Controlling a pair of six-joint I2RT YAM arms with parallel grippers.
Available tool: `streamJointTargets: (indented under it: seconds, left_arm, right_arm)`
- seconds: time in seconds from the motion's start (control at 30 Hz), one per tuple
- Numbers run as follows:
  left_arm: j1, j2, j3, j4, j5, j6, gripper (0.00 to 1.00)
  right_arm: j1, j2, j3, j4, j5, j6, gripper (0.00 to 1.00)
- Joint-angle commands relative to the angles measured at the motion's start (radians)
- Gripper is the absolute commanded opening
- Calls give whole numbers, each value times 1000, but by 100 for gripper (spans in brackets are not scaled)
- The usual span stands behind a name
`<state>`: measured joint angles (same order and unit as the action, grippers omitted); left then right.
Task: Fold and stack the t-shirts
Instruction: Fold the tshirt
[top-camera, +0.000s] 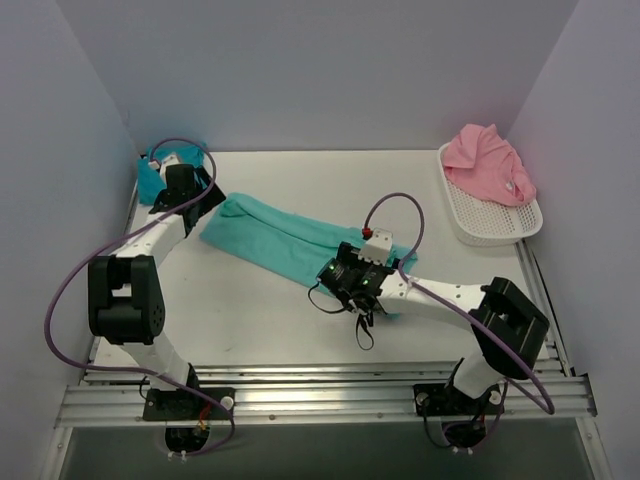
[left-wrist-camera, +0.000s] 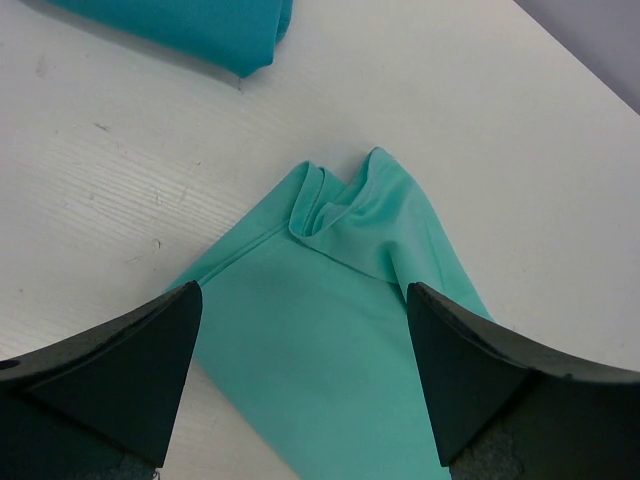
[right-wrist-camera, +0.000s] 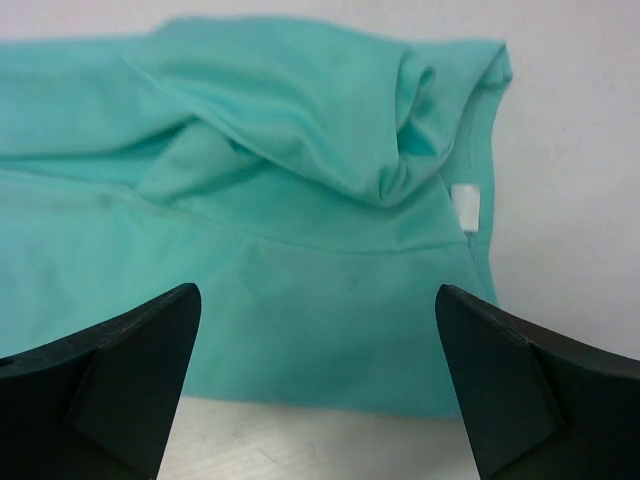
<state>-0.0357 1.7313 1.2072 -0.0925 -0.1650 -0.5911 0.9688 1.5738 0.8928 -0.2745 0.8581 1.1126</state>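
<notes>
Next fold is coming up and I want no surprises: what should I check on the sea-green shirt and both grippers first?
1. Left gripper open above left end of the long sea-green cloth t-shirt: ok.
2. Right gripper open above its right end: ok.
3. Strip lying smooth: not ok, right end bunched.
4. Folded turquoise-blue cloth shirt apart from strip: ok.
5. Crumpled pink cloth shirt inside white plastic mesh basket, away from strip: ok.

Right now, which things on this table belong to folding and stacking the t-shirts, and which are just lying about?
Part of the job:
sea-green t-shirt, lying mid-table
turquoise-blue t-shirt, far left corner
pink t-shirt, heaped at far right

Just lying about:
white mesh basket, under the pink one
</notes>
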Motion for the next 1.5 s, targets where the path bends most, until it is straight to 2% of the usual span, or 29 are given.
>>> streamJointTargets:
  seconds: [0.0, 0.1, 0.23, 0.53, 0.83, 0.9, 0.97, 1.0, 1.1, 1.13, 1.17, 1.37, 1.47]
  left_arm:
    - [0, -41, 8, 48, -10, -4, 92]
    - [-3, -35, 11, 56, -7, -1, 92]
    - [-6, -26, 15, 59, -7, 7, 92]
    - [-18, -12, 11, 76, 7, 11, 92]
    - [-20, -16, -5, 76, 7, 17, 92]
    - [-20, -18, -9, 76, 9, 17, 92]
    - [-20, -19, -9, 76, 9, 17, 92]
    - [-21, -19, -11, 76, 9, 17, 92]
    - [-21, -22, -12, 76, 9, 17, 92]
    - [-23, -24, -15, 100, 9, 17, 92]
    - [-21, -26, -15, 108, 9, 17, 92]
    - [-29, -19, -14, 112, 9, 17, 92]
    - [-30, -21, -18, 114, 7, 17, 92]
  right_arm:
    - [-34, -78, 93, -71, 139, -49, 100]
    - [-131, -77, 118, 41, 84, -199, 100]
    - [-240, -32, 120, 185, -20, -307, 100]
    - [-352, 110, 136, 329, -140, -379, 100]
    - [-361, 190, 155, 368, -175, -376, 98]
    - [-366, 196, 153, 377, -180, -379, 93]
    - [-367, 199, 152, 383, -186, -378, 78]
    - [-367, 201, 152, 389, -189, -379, 62]
    - [-367, 203, 153, 390, -197, -376, 29]
    - [-367, 204, 153, 388, -197, -373, 8]
    - [-367, 204, 153, 383, -197, -370, 0]
    - [-355, 157, 137, 359, -176, -367, 0]
    - [-311, 105, 121, 334, -140, -359, 0]
